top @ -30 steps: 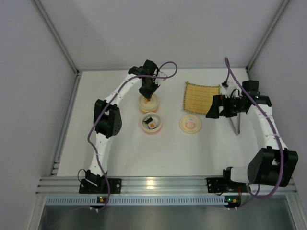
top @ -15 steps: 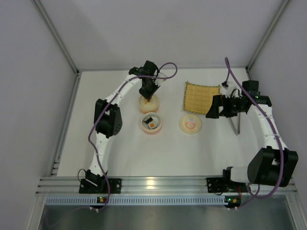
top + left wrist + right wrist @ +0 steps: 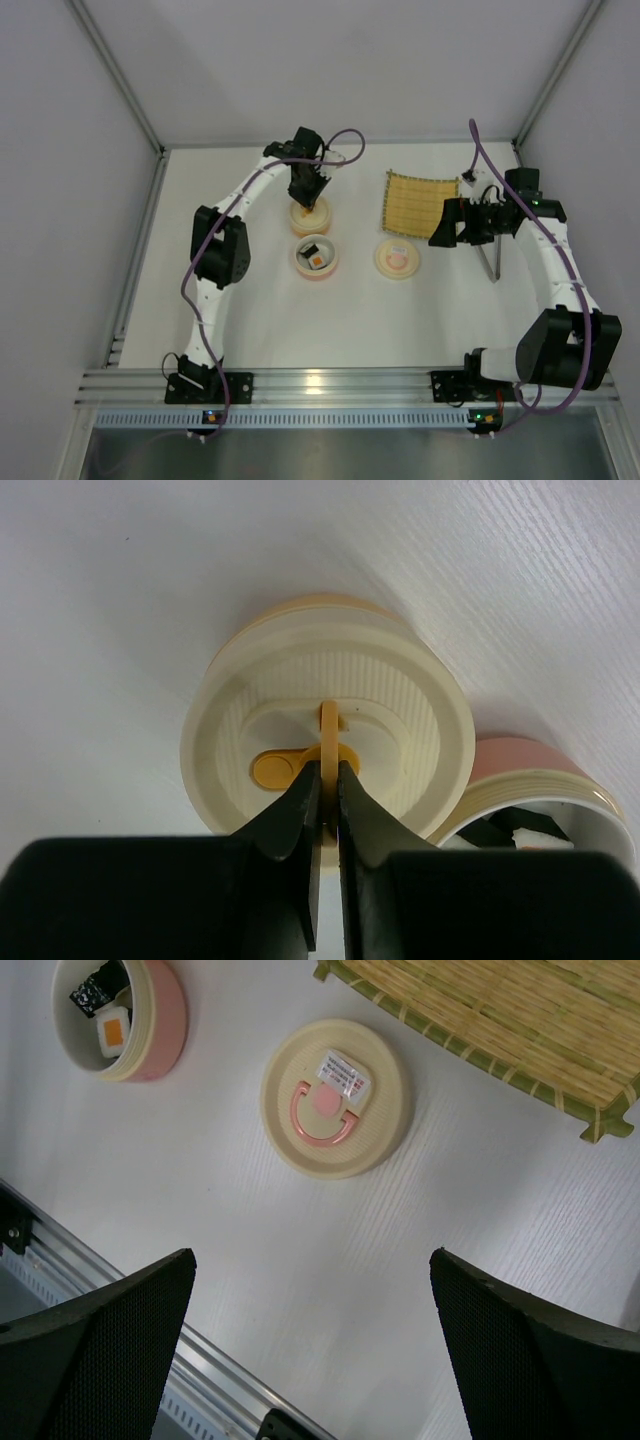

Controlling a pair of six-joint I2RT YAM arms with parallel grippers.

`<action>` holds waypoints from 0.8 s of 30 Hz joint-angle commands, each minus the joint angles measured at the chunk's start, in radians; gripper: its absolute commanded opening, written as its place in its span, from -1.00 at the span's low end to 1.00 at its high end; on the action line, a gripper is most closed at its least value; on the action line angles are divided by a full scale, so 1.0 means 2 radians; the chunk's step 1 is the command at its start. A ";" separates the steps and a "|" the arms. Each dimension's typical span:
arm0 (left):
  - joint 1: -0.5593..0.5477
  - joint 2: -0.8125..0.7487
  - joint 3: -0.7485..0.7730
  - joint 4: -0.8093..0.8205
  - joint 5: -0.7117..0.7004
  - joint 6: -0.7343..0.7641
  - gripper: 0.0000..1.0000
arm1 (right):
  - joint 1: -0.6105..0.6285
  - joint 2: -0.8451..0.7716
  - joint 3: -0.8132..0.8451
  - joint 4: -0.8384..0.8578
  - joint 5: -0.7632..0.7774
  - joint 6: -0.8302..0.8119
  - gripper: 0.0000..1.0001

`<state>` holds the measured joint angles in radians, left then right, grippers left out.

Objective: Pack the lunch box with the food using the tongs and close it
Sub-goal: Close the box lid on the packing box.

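Observation:
A cream lid (image 3: 400,720) with an orange ring handle sits on the orange-rimmed bowl (image 3: 311,218). My left gripper (image 3: 328,770) is shut on that upright ring from above, also seen in the top view (image 3: 308,195). Just nearer stands the pink-rimmed bowl (image 3: 316,257), uncovered, with a sushi roll (image 3: 112,1028) inside. The pink-handled lid (image 3: 335,1098) lies flat on the table to its right. My right gripper (image 3: 312,1252) hangs open and empty above the table, right of that lid. The grey tongs (image 3: 490,262) lie on the table under the right arm.
The yellow bamboo mat (image 3: 420,203) lies at the back right, beyond the pink-handled lid. The metal rail (image 3: 200,1380) runs along the table's near edge. White walls stand on three sides.
The left wrist has shifted very slightly over the orange-rimmed bowl while keeping hold of the ring. The right arm has not moved.

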<state>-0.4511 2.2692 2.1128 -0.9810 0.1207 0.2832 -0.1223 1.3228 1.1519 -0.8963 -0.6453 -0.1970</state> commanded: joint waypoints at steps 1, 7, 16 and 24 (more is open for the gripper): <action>0.011 -0.002 -0.019 0.001 -0.001 -0.005 -0.76 | -0.006 -0.012 0.003 0.032 -0.015 0.000 0.99; 0.012 -0.013 -0.022 -0.004 -0.001 -0.009 -0.40 | -0.006 -0.012 0.004 0.031 -0.017 0.000 0.99; 0.012 -0.039 -0.068 0.017 -0.020 -0.044 -0.34 | -0.006 -0.014 0.004 0.029 -0.018 -0.003 0.99; 0.022 -0.032 -0.102 0.043 -0.011 -0.050 -0.36 | -0.006 -0.013 0.005 0.026 -0.016 -0.005 0.99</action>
<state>-0.4324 2.1899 1.9583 -0.8677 0.1116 0.1967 -0.1223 1.3228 1.1519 -0.8967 -0.6533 -0.1978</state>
